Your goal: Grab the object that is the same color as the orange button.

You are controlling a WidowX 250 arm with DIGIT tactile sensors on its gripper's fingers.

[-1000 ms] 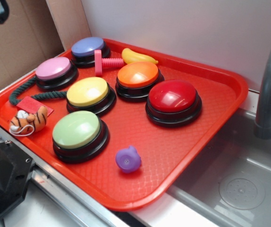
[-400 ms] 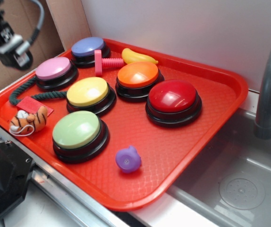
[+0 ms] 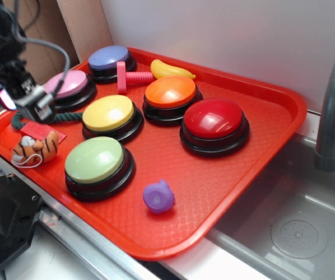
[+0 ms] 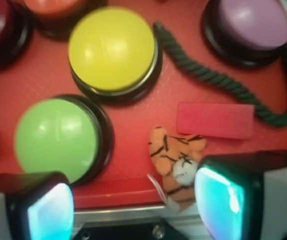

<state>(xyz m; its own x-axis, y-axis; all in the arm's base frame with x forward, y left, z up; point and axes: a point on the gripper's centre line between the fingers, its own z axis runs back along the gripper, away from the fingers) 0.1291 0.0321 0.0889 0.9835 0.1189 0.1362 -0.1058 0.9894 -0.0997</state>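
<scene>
A big red tray (image 3: 261,151) covered most of the counter, its right corner reaching over a grey sink (image 3: 296,233); on it stood six dome buttons on black bases, the red button (image 3: 214,119) to the right, the orange button (image 3: 170,93) just left of it and farther back, the yellow button (image 3: 108,114) in the middle, the green button (image 3: 94,160) nearest, and the pink button (image 3: 68,84) and blue button (image 3: 108,58) toward the far left. The gripper (image 3: 30,105) hung over the tray's left end, above the dark green rope (image 3: 51,118) that curled round the pink button; in the wrist view its fingers (image 4: 223,200) stood wide apart, holding nothing, with the tray's near rim between them. A yellow banana (image 3: 170,71) lay at the far edge beside a pink bolt-shaped toy (image 3: 129,76); a small purple toy (image 3: 159,196) sat near the front. The little orange tiger (image 3: 37,149) lay on the tray's near left edge, touching a flat red tag (image 3: 42,129) on its far side, just left of the green button; seen from the wrist it sat just beside the right-hand finger.
</scene>
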